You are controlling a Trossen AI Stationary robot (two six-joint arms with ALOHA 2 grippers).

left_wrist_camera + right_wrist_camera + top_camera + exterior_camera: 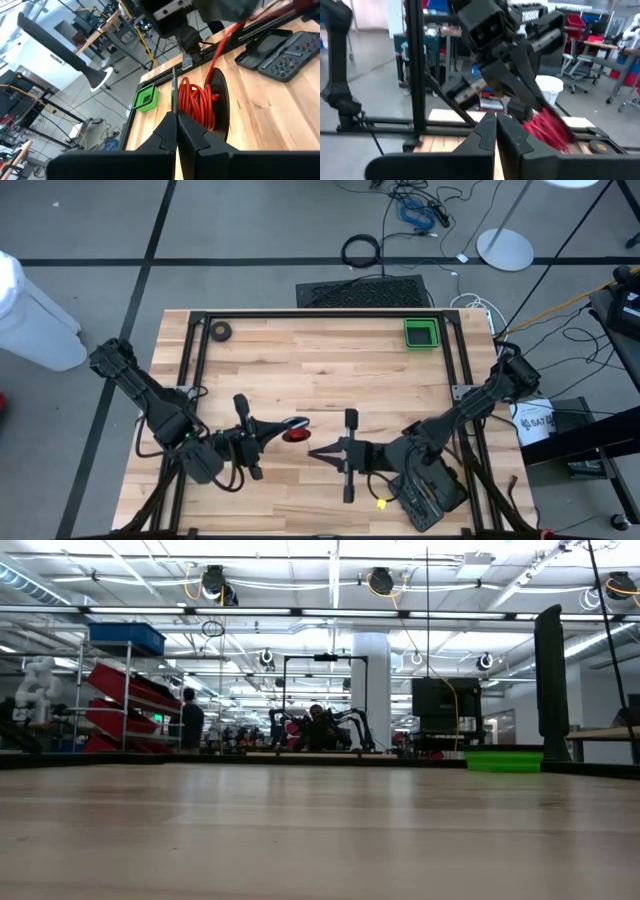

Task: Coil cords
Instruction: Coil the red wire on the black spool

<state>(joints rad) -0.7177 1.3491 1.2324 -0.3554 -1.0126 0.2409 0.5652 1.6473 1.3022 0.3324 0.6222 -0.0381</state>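
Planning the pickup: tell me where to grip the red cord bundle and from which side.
Grip the cords across the coil's rim on the side facing the right gripper. The bundle lies between both shut grippers, right at the left gripper tips, so the right side looks freer.

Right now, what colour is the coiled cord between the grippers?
Red cord, clearest in the left wrist view.

The cords (295, 431) lay partly hidden under the left gripper (290, 426) in the high view, so their full outline could not be made out. In the right wrist view they were a red smear (551, 129), motion-blurred. The low view showed neither arm, and the tray (503, 760) only as a thin green strip. Far-off people (190, 720) were too small to describe.
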